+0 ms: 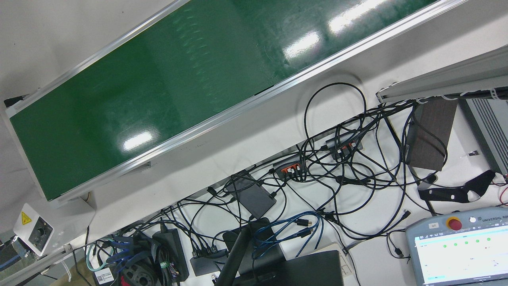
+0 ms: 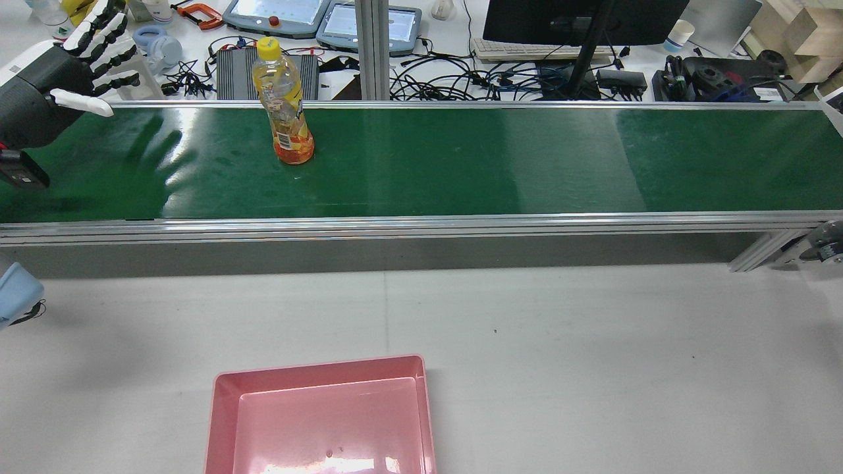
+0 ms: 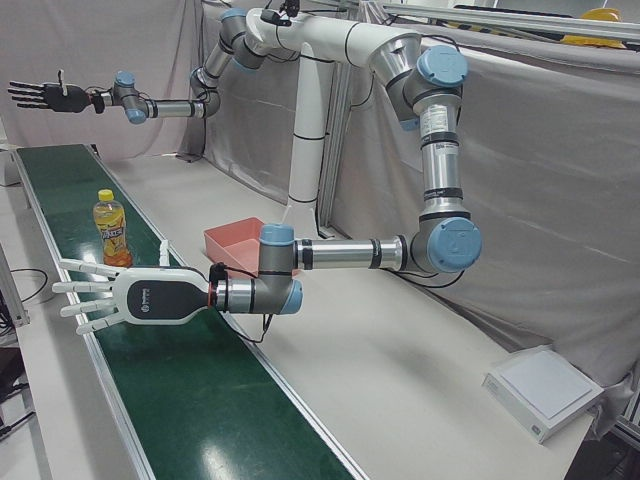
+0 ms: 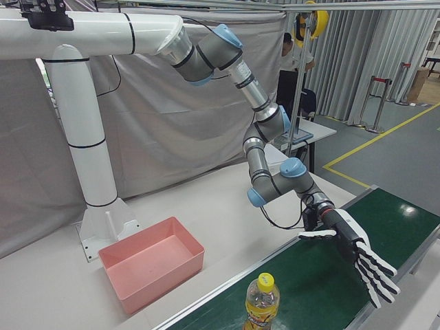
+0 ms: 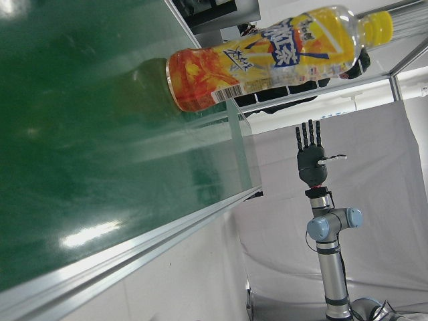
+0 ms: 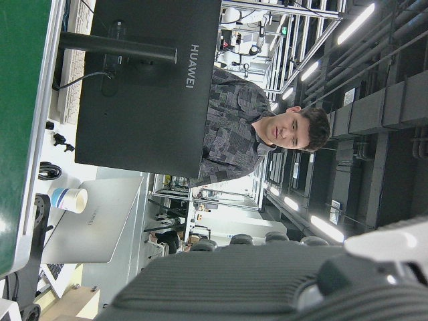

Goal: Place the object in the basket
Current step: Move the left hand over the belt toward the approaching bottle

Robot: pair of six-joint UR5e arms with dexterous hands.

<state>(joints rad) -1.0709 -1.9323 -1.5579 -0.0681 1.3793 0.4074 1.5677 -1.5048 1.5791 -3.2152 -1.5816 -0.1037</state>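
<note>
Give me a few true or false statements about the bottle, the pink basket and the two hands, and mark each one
1. The bottle stands upright on the green belt. True.
2. The pink basket already holds the bottle. False: the basket holds no bottle; the bottle is on the belt.
3. The left hand is closed around the bottle. False: its fingers are spread apart and it is clear of the bottle, holding nothing.
4. The bottle has a yellow cap. True.
5. The right hand rests inside the basket. False: it is raised in the air, far along the belt, with its fingers spread.
6. The basket sits on the white table, not on the belt. True.
</note>
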